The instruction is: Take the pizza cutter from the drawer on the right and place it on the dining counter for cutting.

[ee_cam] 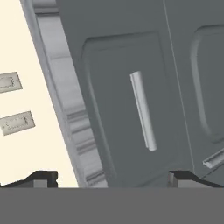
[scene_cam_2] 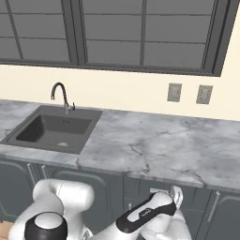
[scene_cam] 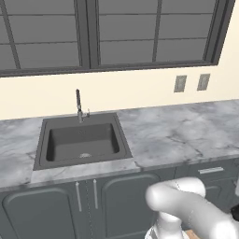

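- Pincer point(ee_cam: 113, 180): tips spread wide, nothing between them, close in front of the drawer point(ee_cam: 127, 109); free gap left before the panel.
- Drawer point(scene_cam: 211, 170) sits under the desk's point(scene_cam: 177, 135) front edge, right of the sink point(scene_cam: 122, 135); pushed shut, so can't tell what's inside.
- Sink basin: dark, rectangular, nothing in it but the drain.
- Desk: grey-white veined marble, bare stretch right of the sink.
- Drawer front dark grey, recessed panel w/ straight silver bar handle point(ee_cam: 143, 111).
- Cupboard doors point(scene_cam: 42, 212) below the sink, same dark grey.
- Two pale outlets point(scene_cam: 180, 83) on the cream wall.
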